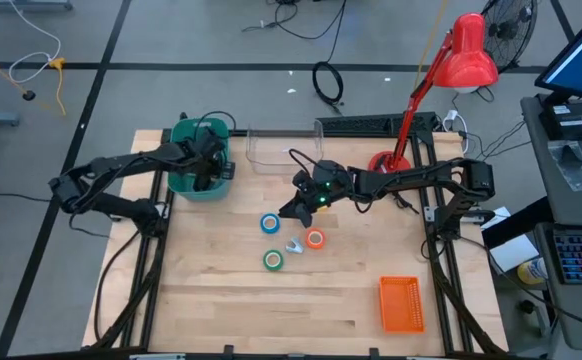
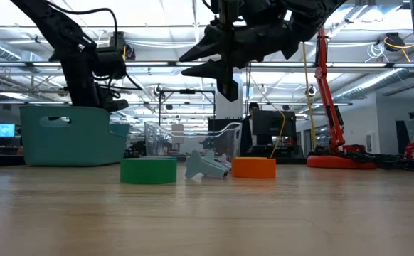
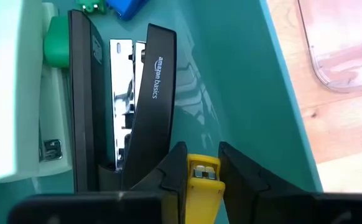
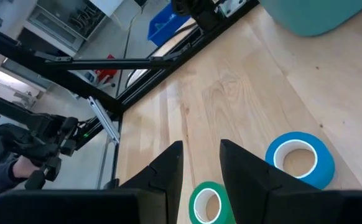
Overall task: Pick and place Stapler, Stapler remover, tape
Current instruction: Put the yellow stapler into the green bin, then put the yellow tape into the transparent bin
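Note:
My left gripper (image 3: 199,152) reaches down into the teal bin (image 1: 185,182) at the table's far left, shut on a narrow yellow object with a small metal-fitted end. The black stapler (image 3: 150,93) lies in the bin beside it, its top arm swung open. On the table's middle lie the blue (image 1: 270,223), orange (image 1: 314,239) and green (image 1: 273,260) tape rolls, flat on their faces, with the pale grey stapler remover (image 1: 296,245) between them. My right gripper (image 4: 201,155) hovers open above the blue roll (image 4: 299,158), holding nothing. My left gripper pinches the yellow object's two sides between its two fingers. The fingers come from above, slanting down into the bin. The object is between them, beside the stapler's hinge end; whether it touches the bin's floor I cannot tell.
A clear plastic container (image 1: 271,148) stands at the far edge beside the bin. A red desk lamp (image 1: 441,80) rises at the far right. An orange tray (image 1: 401,303) lies near the front right. The bin also holds a pale thing (image 3: 19,93) and small green and blue pieces.

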